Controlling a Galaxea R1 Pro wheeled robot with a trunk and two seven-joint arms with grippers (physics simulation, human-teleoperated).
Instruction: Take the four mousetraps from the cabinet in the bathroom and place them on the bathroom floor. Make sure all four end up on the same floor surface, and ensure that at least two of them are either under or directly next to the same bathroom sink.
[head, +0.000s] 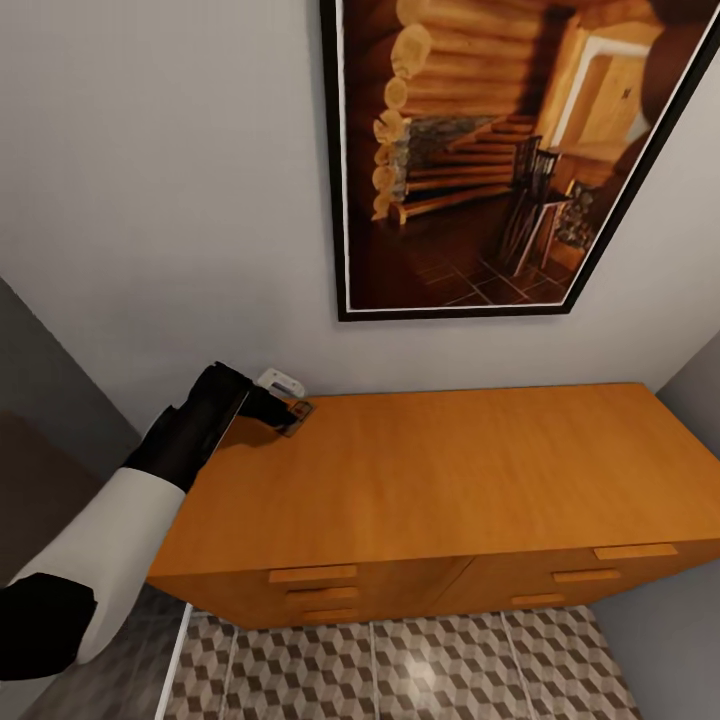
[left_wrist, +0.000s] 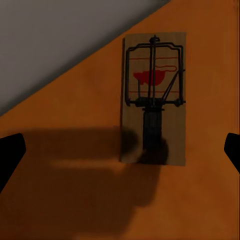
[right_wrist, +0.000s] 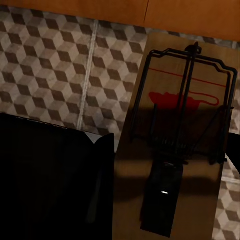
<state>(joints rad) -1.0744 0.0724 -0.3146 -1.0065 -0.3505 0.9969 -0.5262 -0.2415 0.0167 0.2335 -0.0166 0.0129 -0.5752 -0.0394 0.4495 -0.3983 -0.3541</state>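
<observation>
1. Nearest the head camera is the robot's left arm, white at the forearm and black toward the wrist, reaching up from the lower left toward the back left corner of the cabinet.
2. The left pincer hangs over that corner. Its two dark fingertips show at opposite edges of the left wrist view, spread wide apart with nothing between them.
3. A mousetrap lies flat on the cabinet top just beside the wall. It is a small brown board with dark wire and a red mark, and the pincer's shadow falls across its near end. In the head view it shows as a small dark patch at the pincer's tip.
4. The cabinet is orange-brown, with slim bar handles on its drawer fronts, all of which look closed.
5. A second mousetrap shows close up in the right wrist view, above the bathroom floor with its cube-pattern tiles. A large dark body takes up one side of that view. Whether the right pincer is clamped on this trap or apart, I cannot tell.
6. A framed picture of a log-cabin interior hangs on the wall above the cabinet.
7. The same cube-pattern floor lies in front of the cabinet.
</observation>
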